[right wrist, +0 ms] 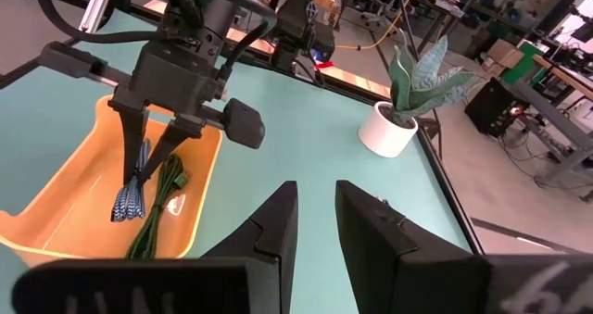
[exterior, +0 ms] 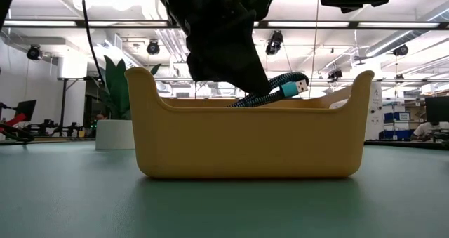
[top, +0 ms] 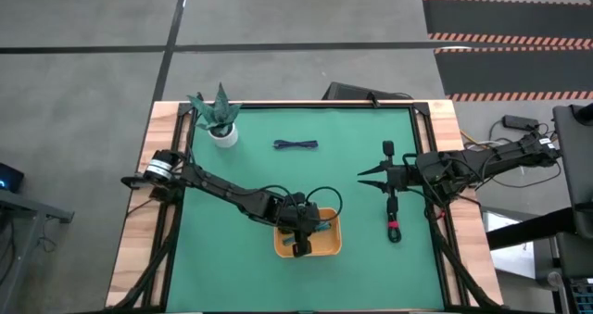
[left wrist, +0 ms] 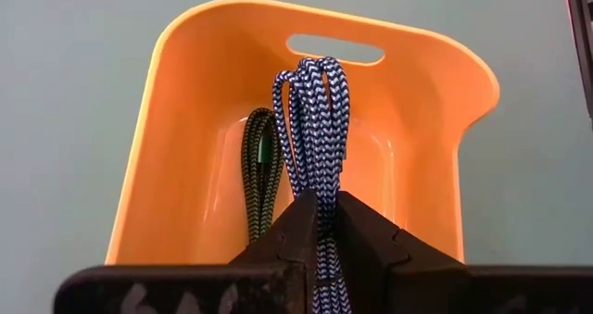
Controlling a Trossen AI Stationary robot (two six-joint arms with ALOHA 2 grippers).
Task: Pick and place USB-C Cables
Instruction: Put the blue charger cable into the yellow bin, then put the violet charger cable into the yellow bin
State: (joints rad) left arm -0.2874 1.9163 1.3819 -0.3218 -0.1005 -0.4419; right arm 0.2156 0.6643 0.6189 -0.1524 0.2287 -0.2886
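From above, the left gripper [top: 301, 232] hangs over the orange tray [top: 330, 246] in the table's near half. A dark blue cable [top: 296, 145] lies far across the mat, long axis crosswise, and a black cable with a red band [top: 393, 219] lies lengthwise just below the right gripper [top: 368, 174] — the nearer arm for both.

At table level, a teal plug end [exterior: 295, 88] pokes above the tray's rim under the dark arm.

The left wrist view shows its fingers [left wrist: 296, 232] clamped on a blue-and-white braided cable bundle [left wrist: 312, 110], hanging lengthwise into the tray beside a green cable [left wrist: 259, 170] on the floor.

In the right wrist view, the right fingers [right wrist: 271, 226] stand slightly apart — holding nothing.
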